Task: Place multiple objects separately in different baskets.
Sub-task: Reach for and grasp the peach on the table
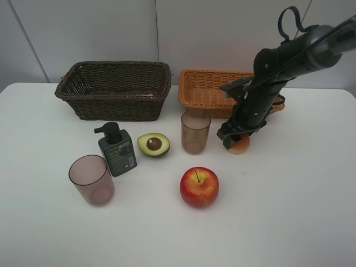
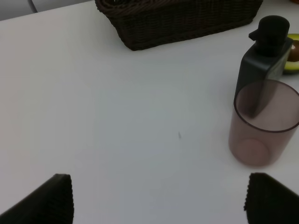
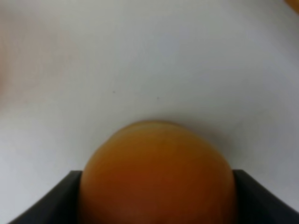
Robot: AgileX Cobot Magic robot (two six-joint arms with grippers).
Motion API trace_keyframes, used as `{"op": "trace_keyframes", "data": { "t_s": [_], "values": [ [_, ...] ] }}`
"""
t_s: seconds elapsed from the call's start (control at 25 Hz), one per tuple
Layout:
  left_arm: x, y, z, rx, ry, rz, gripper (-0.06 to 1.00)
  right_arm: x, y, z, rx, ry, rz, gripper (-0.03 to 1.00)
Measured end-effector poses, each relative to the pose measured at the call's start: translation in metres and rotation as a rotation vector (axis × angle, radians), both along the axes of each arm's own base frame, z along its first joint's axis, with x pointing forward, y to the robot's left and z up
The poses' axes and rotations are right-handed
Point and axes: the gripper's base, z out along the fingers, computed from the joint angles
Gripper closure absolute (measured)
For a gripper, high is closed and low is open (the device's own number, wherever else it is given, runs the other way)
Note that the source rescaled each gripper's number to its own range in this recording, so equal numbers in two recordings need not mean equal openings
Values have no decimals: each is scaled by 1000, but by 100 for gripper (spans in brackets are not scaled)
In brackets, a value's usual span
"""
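Observation:
My right gripper (image 1: 236,139) stands low over the table in front of the light tan basket (image 1: 203,100). It is shut on the peach-coloured fruit (image 1: 241,147), which fills the gap between its jaws in the right wrist view (image 3: 156,163). The dark brown basket (image 1: 111,105) is at the back left. A red apple (image 1: 199,187), a halved avocado (image 1: 153,144), a dark green pump bottle (image 1: 117,151) and two mauve cups (image 1: 92,179) (image 1: 195,132) stand on the table. My left gripper (image 2: 163,205) is open and empty near one cup (image 2: 264,123). The tangerine and the pink bottle are not in view.
The white table (image 1: 289,211) ends at a grey wall behind the baskets. In the left wrist view the dark basket (image 2: 187,23) lies beyond the pump bottle (image 2: 264,60). The right arm (image 1: 289,55) reaches over the tan basket's right end.

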Motion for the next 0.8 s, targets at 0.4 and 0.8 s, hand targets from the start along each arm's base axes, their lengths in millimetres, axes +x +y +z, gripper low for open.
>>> {"op": "trace_keyframes", "data": {
  "t_s": [0.4,0.8],
  "values": [
    [0,0,0,0,0,0,-3,-5,-2,14,-8,24,-3,51],
    [0,0,0,0,0,0,-3,-17,-5,67,23,-29,-12,51]
  ]
}}
